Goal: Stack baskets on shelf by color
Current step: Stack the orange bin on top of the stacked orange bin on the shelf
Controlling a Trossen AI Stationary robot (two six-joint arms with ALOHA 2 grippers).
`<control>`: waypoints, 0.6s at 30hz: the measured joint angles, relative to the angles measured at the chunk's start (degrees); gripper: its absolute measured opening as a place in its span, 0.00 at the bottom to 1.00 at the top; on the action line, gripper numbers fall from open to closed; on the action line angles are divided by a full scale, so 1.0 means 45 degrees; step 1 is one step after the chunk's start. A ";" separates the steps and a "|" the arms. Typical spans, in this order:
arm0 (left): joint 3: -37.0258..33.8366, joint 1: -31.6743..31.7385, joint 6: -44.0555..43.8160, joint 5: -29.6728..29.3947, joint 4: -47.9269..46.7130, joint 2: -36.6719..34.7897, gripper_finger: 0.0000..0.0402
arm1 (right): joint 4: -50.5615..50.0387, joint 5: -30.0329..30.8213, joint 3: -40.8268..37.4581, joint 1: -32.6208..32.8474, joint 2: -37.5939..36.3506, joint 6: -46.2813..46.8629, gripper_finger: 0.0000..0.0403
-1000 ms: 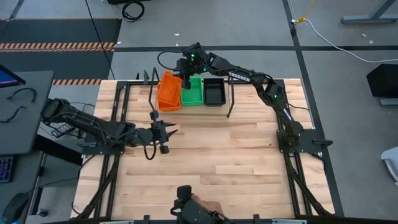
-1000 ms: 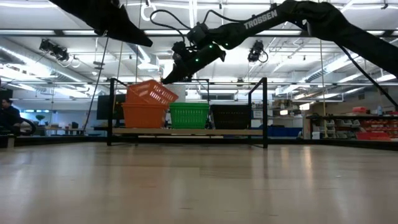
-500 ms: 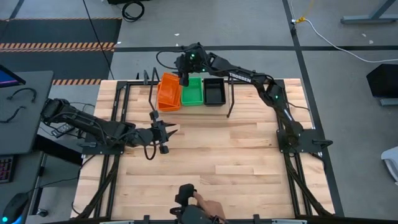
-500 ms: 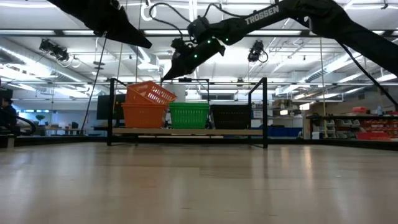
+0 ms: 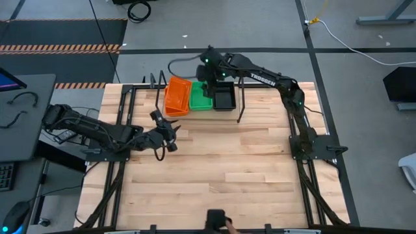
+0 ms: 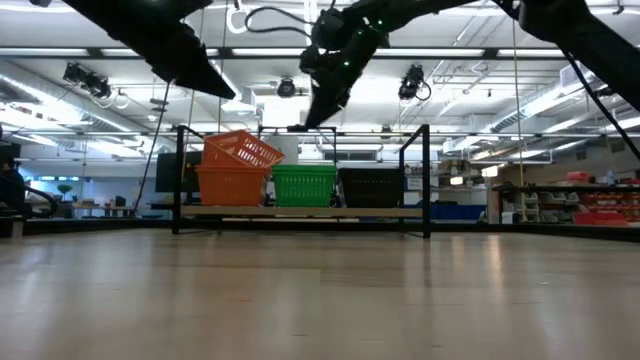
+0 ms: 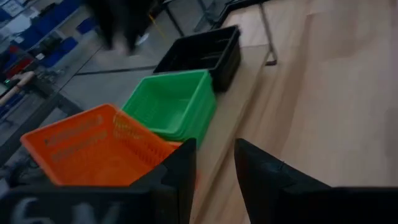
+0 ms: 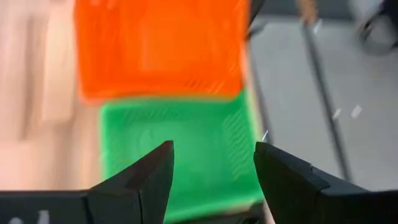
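Observation:
Three baskets stand in a row on the shelf (image 6: 300, 212) at the table's far edge: orange (image 5: 177, 96), green (image 5: 201, 96) and black (image 5: 224, 96). In the low view a second orange basket (image 6: 242, 150) sits tilted in the lower orange one (image 6: 230, 186). My right gripper (image 5: 209, 77) hangs open above the green basket (image 8: 180, 149), touching nothing. My left gripper (image 5: 174, 127) hovers over the table near the shelf's left end, pointing at the baskets. Its fingers (image 7: 214, 155) stand apart with nothing between them.
The shelf's thin black uprights (image 6: 427, 180) and top rail rise around the baskets. Bare wooden table (image 5: 227, 162) lies between the shelf and the near edge. At the near edge a person's hand holds a dark object (image 5: 218, 220).
My right gripper has come away from the tilted upper orange basket, risen, and gone toward the table's right, over the green basket. The orange basket stays tilted in the lower one. My left gripper has swung slightly toward the far edge, facing the shelf more.

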 joint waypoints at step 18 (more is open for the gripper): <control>0.0000 0.1988 0.0656 0.1798 -0.0343 0.0058 0.29 | -0.4285 -0.0216 -0.1527 0.2609 -0.0019 0.2245 0.56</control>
